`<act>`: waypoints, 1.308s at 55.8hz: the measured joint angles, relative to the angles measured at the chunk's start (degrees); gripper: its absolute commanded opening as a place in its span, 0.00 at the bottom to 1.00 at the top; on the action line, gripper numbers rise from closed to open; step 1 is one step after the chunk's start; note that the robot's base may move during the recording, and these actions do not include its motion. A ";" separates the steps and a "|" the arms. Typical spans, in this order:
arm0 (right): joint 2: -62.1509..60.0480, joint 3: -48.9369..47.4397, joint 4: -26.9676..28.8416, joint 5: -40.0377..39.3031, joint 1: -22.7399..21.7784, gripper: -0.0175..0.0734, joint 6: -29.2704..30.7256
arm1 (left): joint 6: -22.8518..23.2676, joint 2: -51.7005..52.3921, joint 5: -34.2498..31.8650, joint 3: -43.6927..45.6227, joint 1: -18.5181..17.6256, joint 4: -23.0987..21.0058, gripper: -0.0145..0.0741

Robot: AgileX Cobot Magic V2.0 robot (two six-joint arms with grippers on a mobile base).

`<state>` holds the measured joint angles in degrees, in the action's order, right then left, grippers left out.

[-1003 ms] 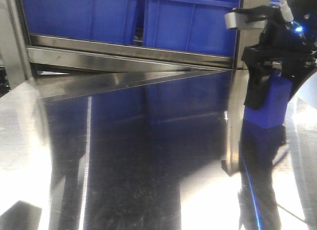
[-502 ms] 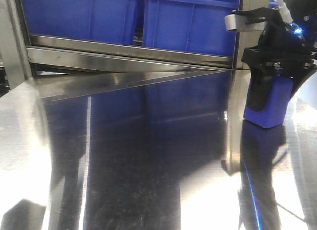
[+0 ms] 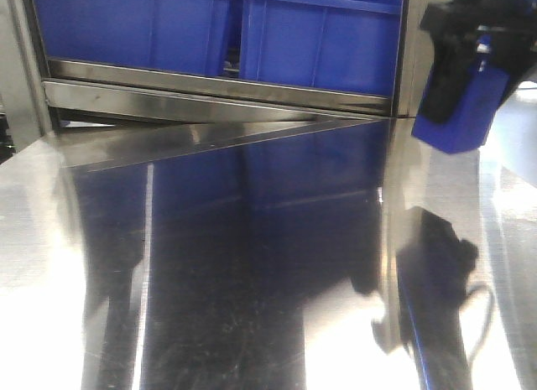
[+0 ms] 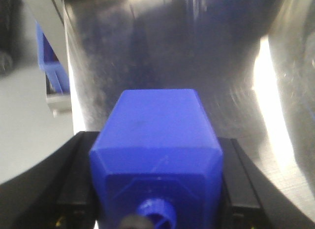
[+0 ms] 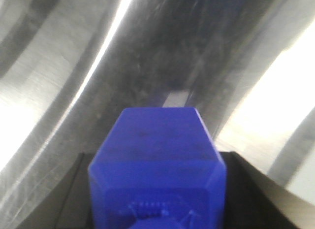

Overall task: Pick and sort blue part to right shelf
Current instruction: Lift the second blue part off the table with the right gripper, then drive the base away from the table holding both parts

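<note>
Your right hand [image 3: 471, 67], at the upper right of the front view, is pinching the small solid-blue plastic block with bevelled shoulders, the blue part [image 3: 463, 113]. It is holding the block tilted and clear of the mirror-like steel counter [image 3: 210, 281], probably so it can pass over the flat front rail of the stainless steel right shelf [image 3: 210, 95] toward the large blue plastic bins [image 3: 323, 46]. In the left wrist view, your left hand [image 4: 157, 184] is likewise pressing black fingers [image 4: 74, 182] against a second blue block [image 4: 157, 135], its short knob facing the camera. The plastic is looking matte and rigid, and its flat sides are likely giving each grip a firm seat.
</note>
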<state>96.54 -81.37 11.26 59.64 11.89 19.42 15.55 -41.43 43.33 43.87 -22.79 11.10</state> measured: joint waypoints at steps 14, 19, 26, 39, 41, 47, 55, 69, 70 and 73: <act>-7.35 4.97 0.25 -3.71 -0.13 0.50 -1.77 | 0.11 13.96 -4.35 -9.80 0.00 2.70 0.52; -11.10 9.47 0.25 -6.53 -0.13 0.50 -2.25 | 0.18 17.85 -5.64 -12.49 0.00 2.84 0.52; -17.05 16.45 0.25 -11.00 -0.13 0.50 -2.38 | 0.33 22.80 -6.68 -15.70 0.00 3.32 0.52; -31.86 30.84 0.36 -20.56 -0.13 0.50 -2.51 | 0.33 31.16 -7.39 -19.31 0.00 3.56 0.52; -34.69 33.29 0.44 -22.00 -0.13 0.50 -2.51 | 0.33 32.12 -7.39 -19.40 0.00 3.56 0.52; -43.31 40.10 0.58 -25.37 -0.13 0.50 -2.51 | 0.33 33.80 -7.39 -19.59 0.00 3.70 0.52; -57.82 49.00 0.58 -28.60 -0.13 0.50 -2.53 | 0.33 34.22 -7.43 -19.72 0.00 4.83 0.52; -80.26 58.68 0.70 -29.48 -0.13 0.50 -2.53 | 0.33 34.31 -7.43 -19.81 0.00 5.87 0.52; -81.25 58.99 0.70 -29.48 -0.13 0.50 -2.53 | 0.33 34.31 -7.43 -19.81 0.00 5.87 0.52; -85.16 59.80 0.70 -29.48 -0.13 0.50 -2.53 | 0.33 34.31 -7.43 -19.81 0.00 6.19 0.52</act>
<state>11.38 -21.57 11.96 30.16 11.76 16.89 15.88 -7.12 35.90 24.06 -22.79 17.29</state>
